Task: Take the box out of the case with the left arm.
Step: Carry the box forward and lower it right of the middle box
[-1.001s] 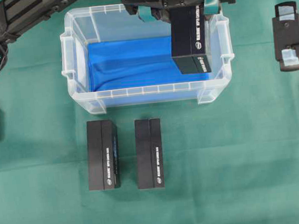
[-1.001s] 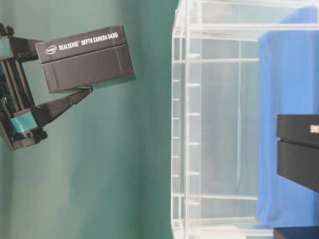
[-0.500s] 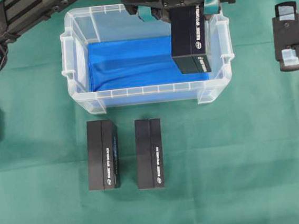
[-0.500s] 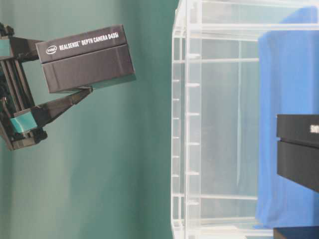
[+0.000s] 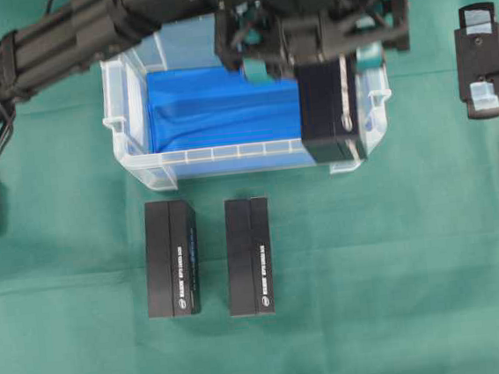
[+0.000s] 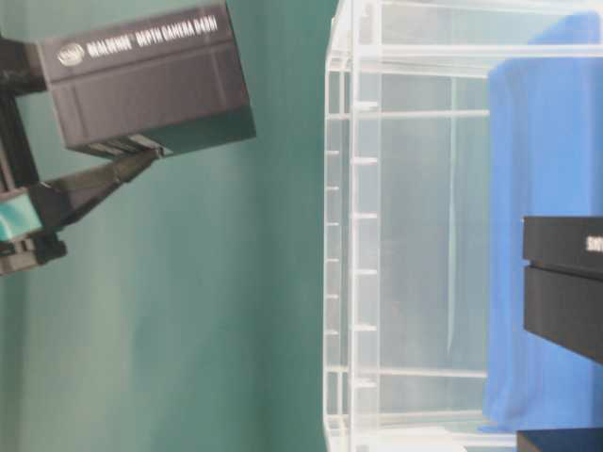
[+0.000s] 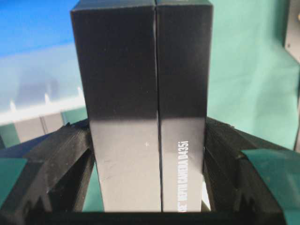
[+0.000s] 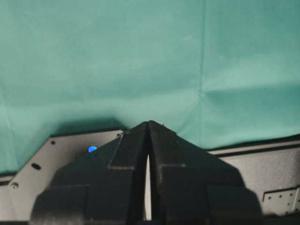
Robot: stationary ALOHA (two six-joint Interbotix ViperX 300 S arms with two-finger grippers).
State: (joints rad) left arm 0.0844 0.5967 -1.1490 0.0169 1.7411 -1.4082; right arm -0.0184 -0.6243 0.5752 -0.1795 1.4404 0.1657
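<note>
Left pincer clamped on a black box, black fingertips pressed against its two long sides; box raised clear of the case, hanging above the case's right end and overlapping its front rim in the overhead view

Table-level view: box in mid-air, apart from the clear case wall, white lettering on its upper face, one black finger slanting beneath it

Left wrist view: box upright between both black fingers, printed side facing the camera

Case toward the far edge of the green worktop, blue lining bare across the visible floor

Two further black boxes, left box and middle box, flat and side by side on the worktop, just in front of the case, apart from each other

Right pincer closed, finger tips pressed together with only a sliver of gap lower down, holding nothing, above bare green cloth; right arm parked near the right edge of the worktop, well apart from the case
</note>
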